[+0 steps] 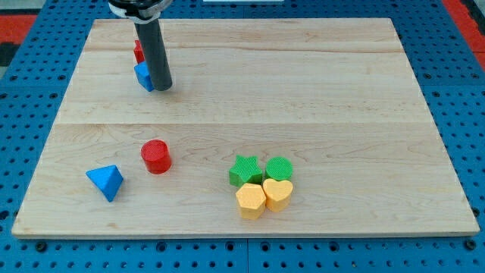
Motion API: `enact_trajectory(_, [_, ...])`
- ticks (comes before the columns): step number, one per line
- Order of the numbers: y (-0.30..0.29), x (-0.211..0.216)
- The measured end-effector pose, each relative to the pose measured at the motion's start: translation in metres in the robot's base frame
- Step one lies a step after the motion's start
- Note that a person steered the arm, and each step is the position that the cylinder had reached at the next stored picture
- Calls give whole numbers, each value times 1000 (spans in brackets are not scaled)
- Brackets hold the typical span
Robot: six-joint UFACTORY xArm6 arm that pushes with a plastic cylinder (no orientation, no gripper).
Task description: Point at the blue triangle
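Observation:
The blue triangle (pixel 105 182) lies near the view's bottom left on the wooden board (pixel 303 91). My tip (pixel 163 86) is at the view's top left, far above the triangle. It touches the right side of a small blue block (pixel 143 76), whose shape is partly hidden by the rod. A red block (pixel 139 51) sits just above that blue block, also half hidden behind the rod.
A red cylinder (pixel 156 157) stands to the right of the blue triangle. At the bottom centre is a tight cluster: a green star (pixel 245 171), a green cylinder (pixel 279 168), a yellow pentagon-like block (pixel 251 200) and a yellow heart (pixel 277 193).

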State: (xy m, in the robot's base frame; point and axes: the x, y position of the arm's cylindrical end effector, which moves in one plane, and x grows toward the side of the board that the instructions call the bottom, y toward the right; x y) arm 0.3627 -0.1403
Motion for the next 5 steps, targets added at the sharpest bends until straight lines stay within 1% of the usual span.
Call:
enact_trajectory(2, [-17,3])
enact_trajectory(4, [-86,83])
enact_trajectory(5, [-101,130])
